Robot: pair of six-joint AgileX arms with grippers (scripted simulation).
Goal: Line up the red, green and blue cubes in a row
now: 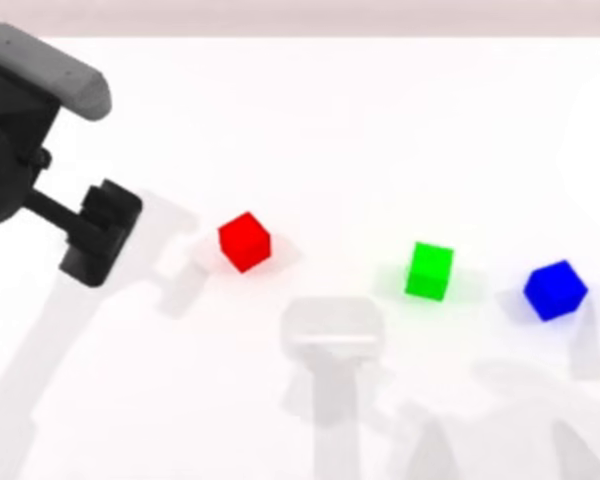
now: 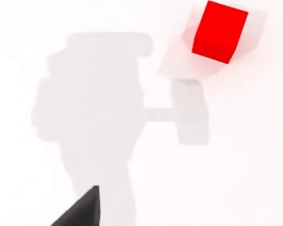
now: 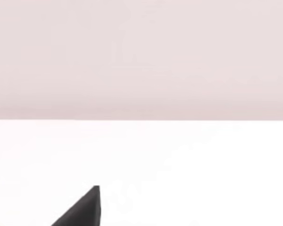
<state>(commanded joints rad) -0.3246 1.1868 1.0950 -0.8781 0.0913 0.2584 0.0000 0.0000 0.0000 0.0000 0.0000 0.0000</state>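
Left claw — beside red cube

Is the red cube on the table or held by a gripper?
On the table: the red cube sits alone, apart from the left gripper.

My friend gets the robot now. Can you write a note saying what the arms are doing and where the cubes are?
Left gripper: over the table's left side, left of the red cube, holding nothing; I cannot tell whether it is open.
Right gripper: out of the top view; only a dark tip shows in its wrist view, with bare table ahead.
Cubes: red, green cube, blue cube lie left to right, apart, each a bit nearer the camera's bottom edge than the last.
Done: order is right. Left: the row slants, gaps are uneven, cubes sit turned; straighten if needed.
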